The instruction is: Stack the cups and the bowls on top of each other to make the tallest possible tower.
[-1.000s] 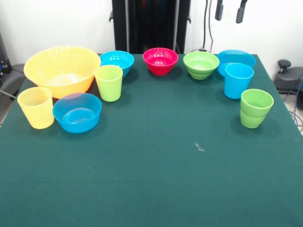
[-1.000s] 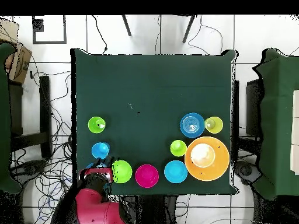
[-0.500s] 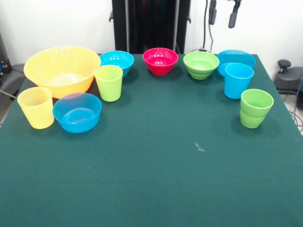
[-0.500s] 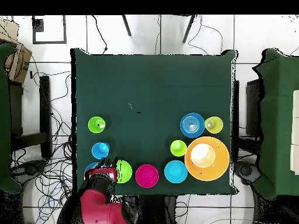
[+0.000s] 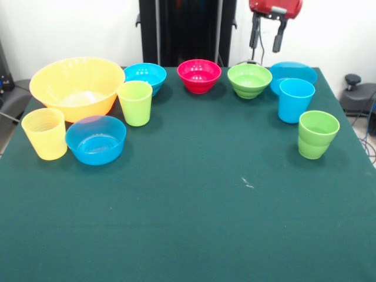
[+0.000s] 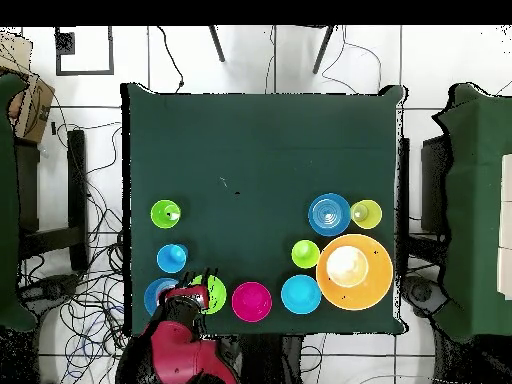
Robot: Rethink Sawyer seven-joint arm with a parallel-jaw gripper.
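Observation:
My gripper hangs open and empty above the table's far edge, between the small green bowl and the wide shallow blue bowl. It also shows in the overhead view. The sky blue cup and the green stepped cup stand in front of them. The red bowl, a small blue bowl, the yellow-green cup, the large yellow-orange bowl, the pale yellow cup and another blue bowl stand to the left. No tower shows; every piece stands alone.
The green cloth table has open room across its middle and near side. The black pedestal stands behind the red bowl. Cables and chair legs lie around the table in the overhead view.
The gripper has come down and moved left in the front view, so its red body now shows at the top. The cups and bowls have not moved.

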